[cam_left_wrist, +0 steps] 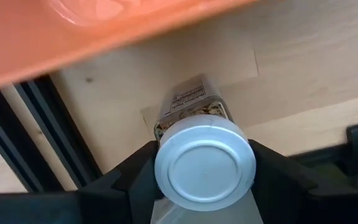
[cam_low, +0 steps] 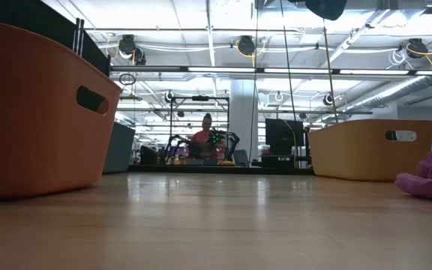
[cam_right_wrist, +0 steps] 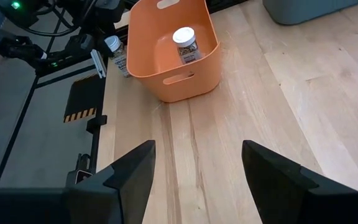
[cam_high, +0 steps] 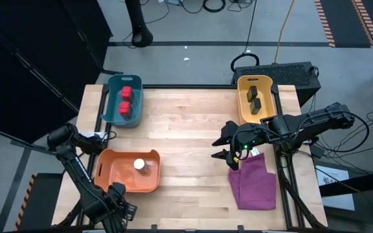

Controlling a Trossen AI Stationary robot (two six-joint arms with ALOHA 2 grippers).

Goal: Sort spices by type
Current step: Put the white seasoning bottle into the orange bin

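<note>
table point(cam_high: 193, 162): wood top, 3 bins and a purple cloth point(cam_high: 252, 181) on it, cloth down at about 4 o'clock.
orange bin point(cam_high: 118, 175): at 8 o'clock, already has 1 clear jar point(cam_high: 139, 166) standing in it, white lid up.
teal bin point(cam_high: 112, 103): at 11 o'clock, both red boxes point(cam_high: 125, 99) are in there.
yellow bin point(cam_high: 245, 103): at 1 o'clock, both dark grey boxes point(cam_high: 254, 98) inside.
second jar point(cam_left_wrist: 194, 134): the last one out, just beside the orange bin's outer wall at roughly 7 o'clock, at the table edge.
left gripper point(cam_left_wrist: 204, 174): fingers pinched on that second jar right under the white lid, 1 each side, so it's got hold of it.
right gripper point(cam_right_wrist: 197, 168): parked around 3 o'clock over bare wood, fingers about half open, nothing in them.
progress: looks like 5 of 6 sorted, this jar should finish it.
how I'd do it: lift straight up first so the jar bottom clears the bin rim, then swing over toward 12 o'clock and come down in the free space, not on the other jar. Grip is high on the jar, so keep it slow and upright or it could swing. Let go only once it's low.
</note>
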